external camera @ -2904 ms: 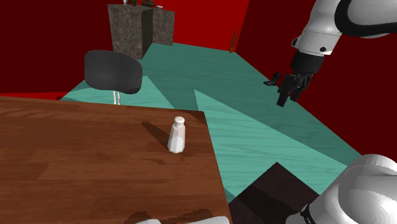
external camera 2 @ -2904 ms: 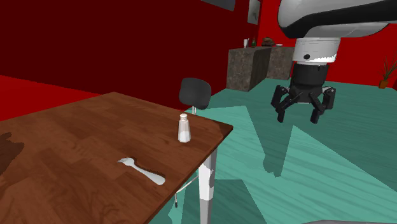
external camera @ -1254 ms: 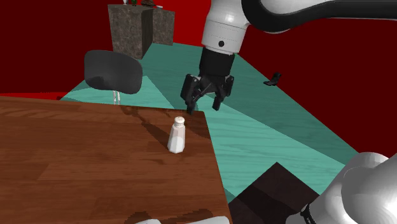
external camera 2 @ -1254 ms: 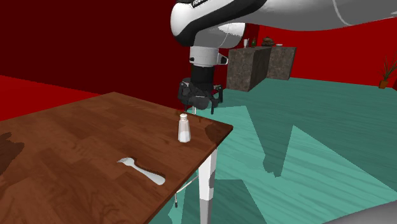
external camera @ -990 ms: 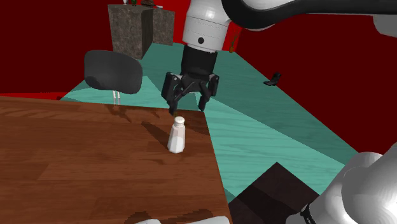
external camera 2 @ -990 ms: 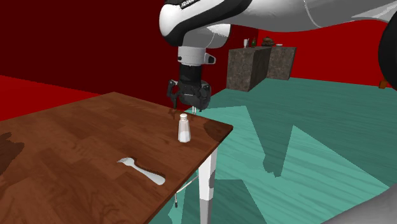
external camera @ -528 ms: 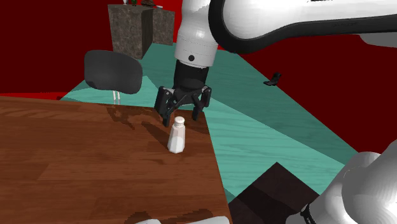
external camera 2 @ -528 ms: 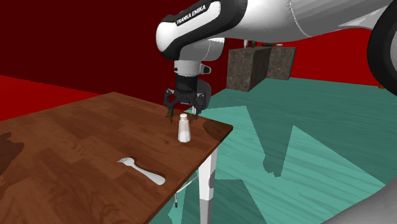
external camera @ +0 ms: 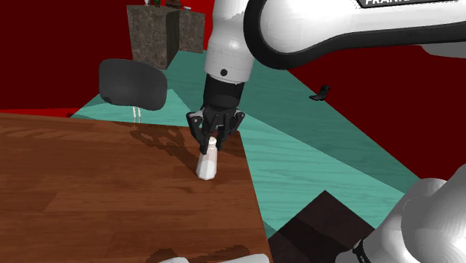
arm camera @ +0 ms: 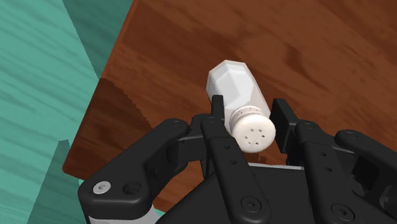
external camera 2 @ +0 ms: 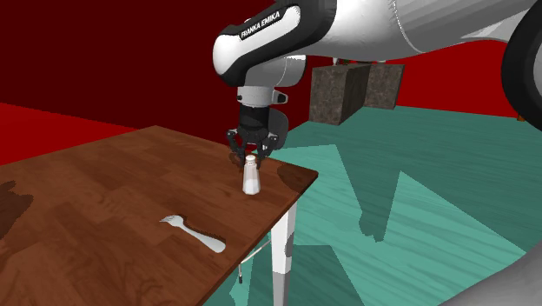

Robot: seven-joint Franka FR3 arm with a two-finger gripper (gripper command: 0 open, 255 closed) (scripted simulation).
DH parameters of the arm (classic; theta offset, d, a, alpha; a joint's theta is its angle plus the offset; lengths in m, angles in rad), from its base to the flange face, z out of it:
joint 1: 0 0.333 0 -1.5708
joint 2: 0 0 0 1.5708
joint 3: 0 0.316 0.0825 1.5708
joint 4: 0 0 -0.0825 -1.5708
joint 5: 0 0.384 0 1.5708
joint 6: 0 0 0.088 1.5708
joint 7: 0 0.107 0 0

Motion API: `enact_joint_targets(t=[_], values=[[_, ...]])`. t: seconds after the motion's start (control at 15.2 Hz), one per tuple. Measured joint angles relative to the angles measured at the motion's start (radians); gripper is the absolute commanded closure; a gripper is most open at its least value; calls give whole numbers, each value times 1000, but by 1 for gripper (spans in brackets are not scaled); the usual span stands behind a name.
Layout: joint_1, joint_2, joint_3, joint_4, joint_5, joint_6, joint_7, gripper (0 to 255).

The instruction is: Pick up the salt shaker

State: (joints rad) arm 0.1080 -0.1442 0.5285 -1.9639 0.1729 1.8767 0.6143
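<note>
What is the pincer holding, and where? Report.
The shaker, apparently clasped at its cap by the pincer; it stands on the table.

Fingers [external camera: 199, 132] clasping salt shaker [external camera: 207, 166] cap, wooden table [external camera: 89, 196]

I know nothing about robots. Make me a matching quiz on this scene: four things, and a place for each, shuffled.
Things:
1 salt shaker
2 fork
3 chair
4 gripper

Places:
A lying flat on the table
B standing near the table's corner
C beyond the table's far edge
D right at the salt shaker's cap

Pairs: 1-B, 2-A, 3-C, 4-D.
</note>
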Motion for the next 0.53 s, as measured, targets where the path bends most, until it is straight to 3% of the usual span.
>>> enact_joint_targets(t=[0.53], values=[[-2,1,-2,40,-2,-41,3,255]])
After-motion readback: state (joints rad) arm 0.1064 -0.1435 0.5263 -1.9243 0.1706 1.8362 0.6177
